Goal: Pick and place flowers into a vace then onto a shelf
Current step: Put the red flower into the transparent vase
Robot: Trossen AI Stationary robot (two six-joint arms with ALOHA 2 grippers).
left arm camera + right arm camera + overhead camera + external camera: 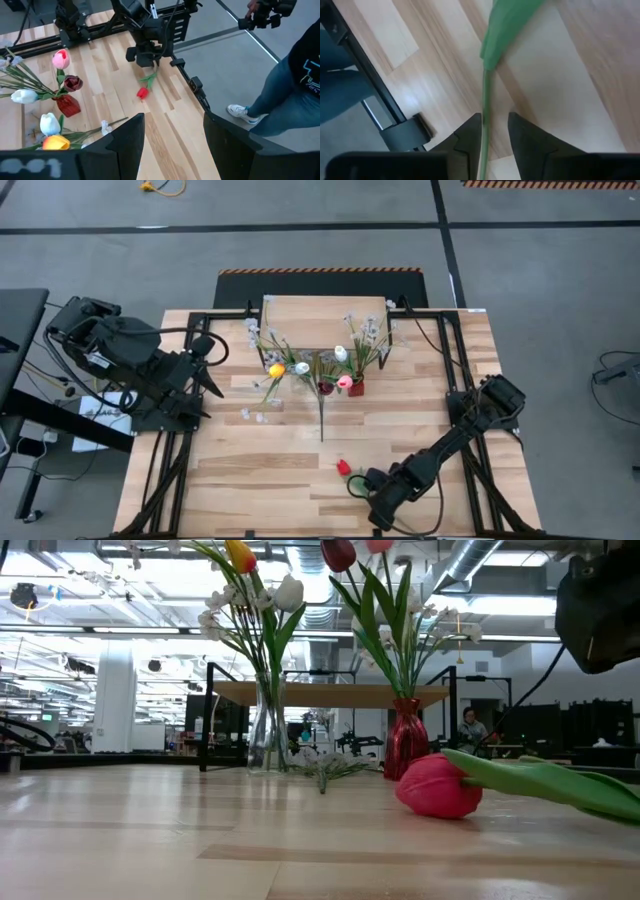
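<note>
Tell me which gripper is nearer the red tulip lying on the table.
Right. The right gripper straddles the red tulip stem; the left gripper hovers far across the table.

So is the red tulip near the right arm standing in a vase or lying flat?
Lying flat: the red tulip rests on the tabletop, outside both vases.

Red tulip (343, 467) lying near table's front edge, bouquets beside shelf (324, 322)

Bright, even overhead light; glare on the tabletop (200, 840) in low view; right wrist view blurred
</note>
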